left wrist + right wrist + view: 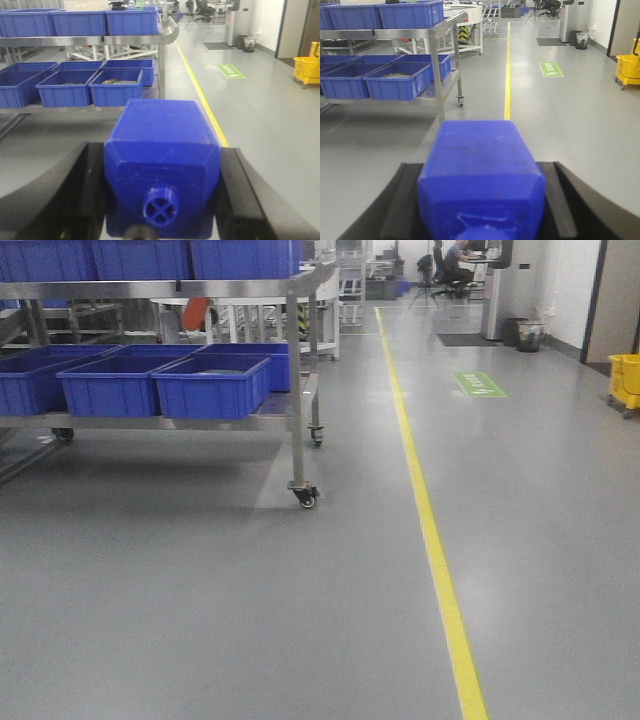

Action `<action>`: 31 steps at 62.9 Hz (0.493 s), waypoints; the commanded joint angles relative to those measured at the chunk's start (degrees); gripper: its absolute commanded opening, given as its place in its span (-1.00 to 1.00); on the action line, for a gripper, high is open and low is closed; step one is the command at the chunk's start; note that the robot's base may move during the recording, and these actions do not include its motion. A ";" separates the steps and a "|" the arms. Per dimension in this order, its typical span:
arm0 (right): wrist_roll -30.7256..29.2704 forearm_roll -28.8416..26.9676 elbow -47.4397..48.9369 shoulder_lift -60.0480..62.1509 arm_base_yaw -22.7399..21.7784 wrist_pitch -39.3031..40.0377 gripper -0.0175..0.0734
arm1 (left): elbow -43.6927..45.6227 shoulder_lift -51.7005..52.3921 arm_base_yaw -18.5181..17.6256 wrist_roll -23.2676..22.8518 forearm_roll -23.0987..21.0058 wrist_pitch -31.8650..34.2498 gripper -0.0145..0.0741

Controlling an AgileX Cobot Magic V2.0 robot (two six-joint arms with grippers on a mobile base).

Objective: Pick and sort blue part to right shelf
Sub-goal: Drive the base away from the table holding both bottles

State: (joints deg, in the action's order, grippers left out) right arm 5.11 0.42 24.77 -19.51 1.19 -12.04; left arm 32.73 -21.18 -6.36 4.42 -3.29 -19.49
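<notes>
In the right wrist view, my right gripper (482, 172) is shut on the blue part (479, 150). It has a square body with sloped shoulders, and its cap end points toward the camera, cut off by the frame edge. My left gripper (162, 155) is shut on a similar blue block (162, 127) with a small narrow round neck (160, 208). A steel-framed rack (296, 360) with large blue bins (212, 385) stands ahead on the left. I cannot tell whether it is the right shelf. Neither gripper shows in the front view.
The rack stands on casters (306, 496) on a grey floor. A yellow floor line (430, 530) runs away down the aisle. At the far right stands a yellow mop bucket (625, 380). A trash bin (530, 335) and a seated person (455, 262) are in the distance.
</notes>
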 commanded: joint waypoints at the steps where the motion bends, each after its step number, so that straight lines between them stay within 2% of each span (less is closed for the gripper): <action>1: -0.14 0.03 1.70 -0.40 -0.21 5.13 0.32 | 1.69 -0.37 -0.01 -0.33 -0.33 5.35 0.13; 31: -0.14 0.03 1.70 -0.40 -0.21 5.13 0.32 | 1.69 -0.37 -0.01 -0.33 -0.33 5.35 0.13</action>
State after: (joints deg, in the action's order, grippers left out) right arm 5.11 0.42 24.77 -19.51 1.19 -12.04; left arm 32.60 -21.18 -6.36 4.42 -3.29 -19.49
